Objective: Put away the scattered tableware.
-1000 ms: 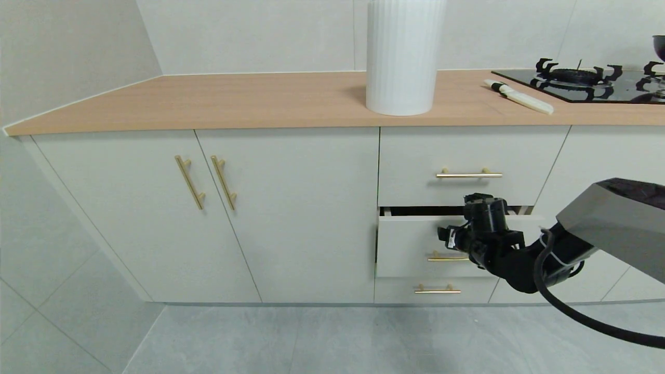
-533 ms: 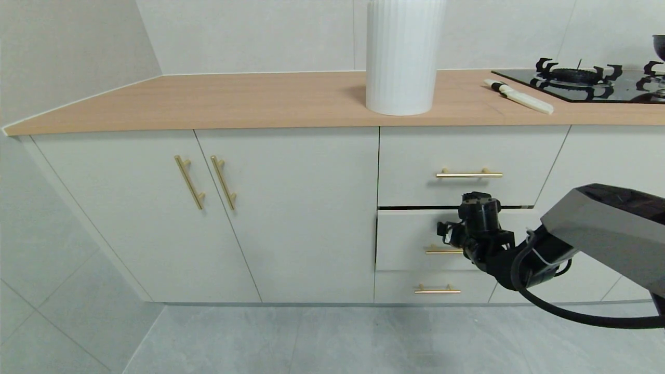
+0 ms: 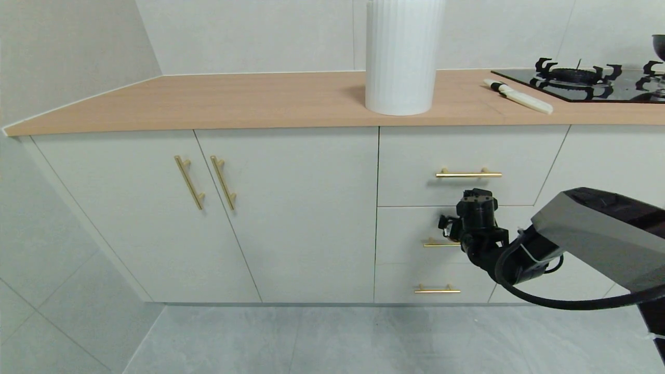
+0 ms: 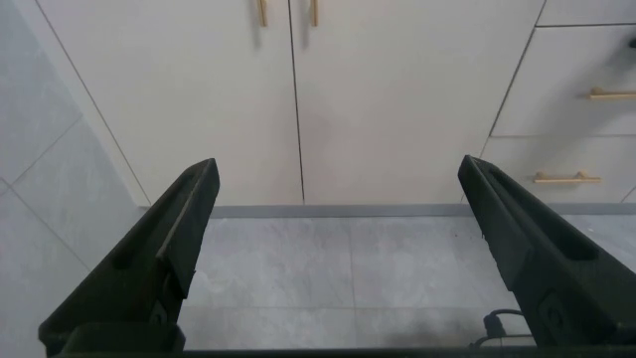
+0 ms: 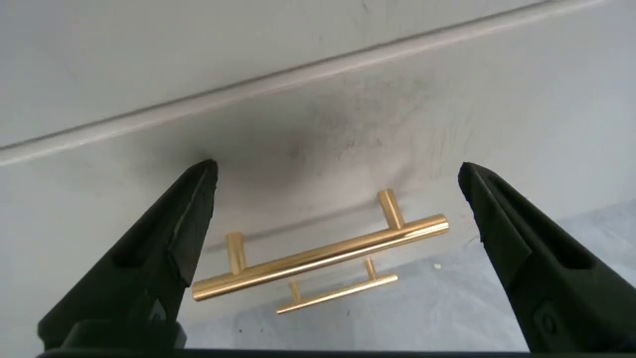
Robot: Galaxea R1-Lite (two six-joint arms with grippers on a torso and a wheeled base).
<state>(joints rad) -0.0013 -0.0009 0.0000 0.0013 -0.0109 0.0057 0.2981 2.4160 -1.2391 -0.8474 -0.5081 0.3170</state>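
No text, label, number or sign can be read anywhere.

The middle drawer (image 3: 405, 228) is shut flush with its neighbours, so its front stands as a closed wall behind the brass handle (image 5: 320, 251). The handle lies beyond and below the spread fingers (image 5: 149, 259) of the right gripper (image 5: 335, 179), and the drawer front blocks the way forward. Below the handle, the bottom drawer with its own brass handle sits above the floor (image 3: 332, 337).

Right arm (image 3: 582, 236) is stretched forward and low, forearm angled in toward centre, wrist aimed away from me. Right gripper (image 5: 336, 177): fingers spread wide, nothing between them. Left gripper (image 4: 336, 171): fingers spread just as wide, pointing nearly level, nothing held.
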